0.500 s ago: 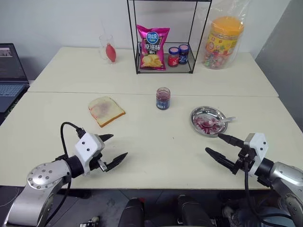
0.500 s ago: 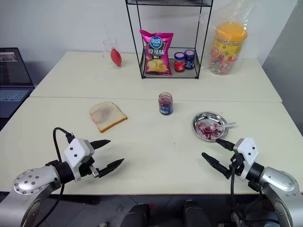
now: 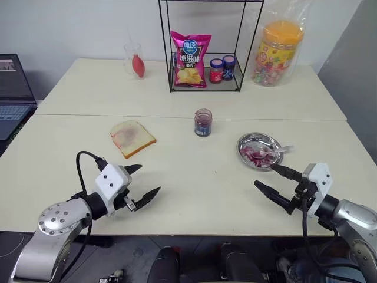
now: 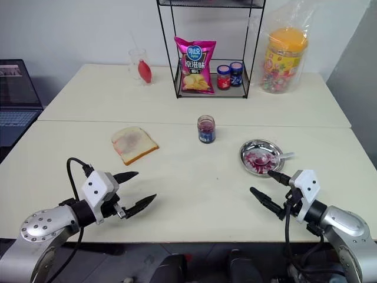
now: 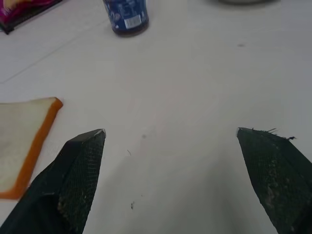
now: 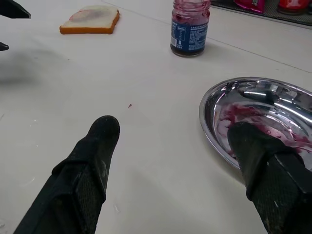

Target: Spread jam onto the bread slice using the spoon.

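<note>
The bread slice lies flat on the left of the table, with a pinkish-purple smear of jam in its centre. A small glass jar of dark jam stands uncapped in the middle. The spoon rests in a round metal dish smeared with jam, its handle sticking out over the right rim. My left gripper hovers open and empty near the front edge, below the bread. My right gripper is open and empty just in front of the dish. In the right wrist view the dish lies by one finger.
A black wire rack at the back holds a pink chips bag and two lidded jars. A candy tub in a plastic bag stands to its right, a glass to its left. A laptop sits at the far left.
</note>
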Controlling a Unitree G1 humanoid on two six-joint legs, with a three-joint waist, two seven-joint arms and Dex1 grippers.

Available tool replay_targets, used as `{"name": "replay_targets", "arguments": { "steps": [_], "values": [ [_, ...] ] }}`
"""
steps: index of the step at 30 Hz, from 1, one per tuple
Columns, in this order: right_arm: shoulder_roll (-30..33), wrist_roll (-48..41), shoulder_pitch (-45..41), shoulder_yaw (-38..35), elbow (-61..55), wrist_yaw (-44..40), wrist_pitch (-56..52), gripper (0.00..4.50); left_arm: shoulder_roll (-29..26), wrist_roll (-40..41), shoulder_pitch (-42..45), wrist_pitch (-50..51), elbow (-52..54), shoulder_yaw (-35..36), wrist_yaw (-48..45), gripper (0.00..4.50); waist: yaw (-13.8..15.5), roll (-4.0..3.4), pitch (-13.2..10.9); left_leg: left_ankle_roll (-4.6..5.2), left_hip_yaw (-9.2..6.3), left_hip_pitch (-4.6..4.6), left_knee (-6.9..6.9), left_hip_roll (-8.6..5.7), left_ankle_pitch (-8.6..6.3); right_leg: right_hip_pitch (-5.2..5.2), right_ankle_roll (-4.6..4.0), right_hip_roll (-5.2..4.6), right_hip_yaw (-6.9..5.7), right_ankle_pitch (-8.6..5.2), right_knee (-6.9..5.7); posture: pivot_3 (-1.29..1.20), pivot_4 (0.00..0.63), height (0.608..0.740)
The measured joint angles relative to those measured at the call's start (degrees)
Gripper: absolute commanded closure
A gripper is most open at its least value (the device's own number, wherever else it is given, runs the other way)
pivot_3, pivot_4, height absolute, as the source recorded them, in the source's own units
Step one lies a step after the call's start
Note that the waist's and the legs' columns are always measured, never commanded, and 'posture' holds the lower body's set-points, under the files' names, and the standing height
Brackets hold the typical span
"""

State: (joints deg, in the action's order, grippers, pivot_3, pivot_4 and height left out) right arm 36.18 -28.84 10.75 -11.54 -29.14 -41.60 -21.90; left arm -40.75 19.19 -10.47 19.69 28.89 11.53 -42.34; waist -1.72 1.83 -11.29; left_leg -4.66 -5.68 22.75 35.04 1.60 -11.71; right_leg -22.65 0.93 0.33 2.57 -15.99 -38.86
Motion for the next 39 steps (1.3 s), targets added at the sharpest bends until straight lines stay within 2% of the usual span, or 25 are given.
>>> {"name": "replay_targets", "arguments": {
  "steps": [11, 16, 21, 24, 26, 29, 33, 39],
  "values": [
    [-0.1, 0.5, -0.2, 1.2, 0.0, 0.4, 0.0, 0.53, 0.5, 1.1, 1.1, -0.3, -0.2, 0.1, -0.7, 0.00, 0.0, 0.00, 0.0, 0.00, 0.00, -0.01, 0.00, 0.00, 0.00, 0.00, 0.00, 0.01, 0.00, 0.00, -0.01, 0.00, 0.150, 0.740],
    [-0.1, 0.6, -1.1, 1.8, 0.0, 0.6, -0.4, 0.53, 2.8, 0.9, 2.4, -1.5, -1.3, 0.5, 1.5, 0.00, 0.0, 0.00, 0.0, 0.00, 0.01, -0.02, 0.00, 0.00, 0.00, 0.01, 0.02, 0.01, 0.01, 0.01, -0.02, 0.00, 0.150, 0.740],
    [-0.2, 0.4, -3.1, 2.5, -1.1, 1.8, -2.5, 0.53, 7.3, 2.5, 5.5, 0.5, -3.0, 3.5, 7.3, 0.00, 0.0, 0.00, 0.0, 0.00, 0.00, -0.02, 0.01, 0.00, 0.00, 0.01, 0.06, 0.03, 0.01, 0.03, -0.03, 0.00, 0.150, 0.740],
    [-0.3, -0.5, -7.4, 4.0, -2.2, 3.1, -5.3, 0.53, 13.5, 4.6, 12.4, 5.2, -8.6, 8.8, 17.6, 0.00, 0.0, 0.01, 0.0, 0.01, -0.06, -0.05, 0.06, 0.00, 0.01, 0.03, 0.51, 0.08, 0.00, 0.31, -0.09, 0.00, 0.150, 0.740],
    [-0.5, -1.5, -11.3, 5.3, -3.5, 4.4, -7.9, 0.53, 15.6, 5.5, 17.2, 8.8, -13.9, 13.3, 24.7, 0.00, -0.2, 0.02, 0.0, 0.01, -0.06, -0.09, 0.09, 0.06, 0.01, 0.03, 0.57, 0.15, -0.01, 0.35, -0.10, 0.00, 0.150, 0.740],
    [-0.4, -2.0, -15.1, 7.5, -4.5, 5.5, -12.3, 0.53, 17.1, 7.5, 20.6, 13.7, -19.6, 16.5, 30.2, 0.00, -0.1, 0.05, 0.0, 0.00, -0.05, -0.03, 0.08, 0.03, 0.01, 0.03, 0.58, 0.15, 0.00, 0.36, -0.03, 0.00, 0.150, 0.740],
    [-0.3, -2.6, -19.7, 10.2, -4.6, 5.6, -16.2, 0.53, 17.1, 7.8, 25.6, 16.9, -28.5, 16.6, 31.8, 0.00, 0.2, 0.09, 0.0, -0.01, -0.12, 0.09, 0.08, -0.01, 0.01, -0.02, 0.59, 0.13, -0.07, 0.37, -0.01, 0.00, 0.150, 0.740],
    [0.9, -2.6, -21.0, 12.0, -4.9, 4.7, -17.5, 0.53, 17.0, 8.4, 32.1, 20.3, -35.5, 15.8, 31.7, 0.00, 0.2, 0.12, 0.0, -0.01, -0.13, 0.08, 0.08, -0.01, 0.01, -0.02, 0.59, 0.12, -0.08, 0.37, -0.03, 0.00, 0.150, 0.740]
  ]
}}
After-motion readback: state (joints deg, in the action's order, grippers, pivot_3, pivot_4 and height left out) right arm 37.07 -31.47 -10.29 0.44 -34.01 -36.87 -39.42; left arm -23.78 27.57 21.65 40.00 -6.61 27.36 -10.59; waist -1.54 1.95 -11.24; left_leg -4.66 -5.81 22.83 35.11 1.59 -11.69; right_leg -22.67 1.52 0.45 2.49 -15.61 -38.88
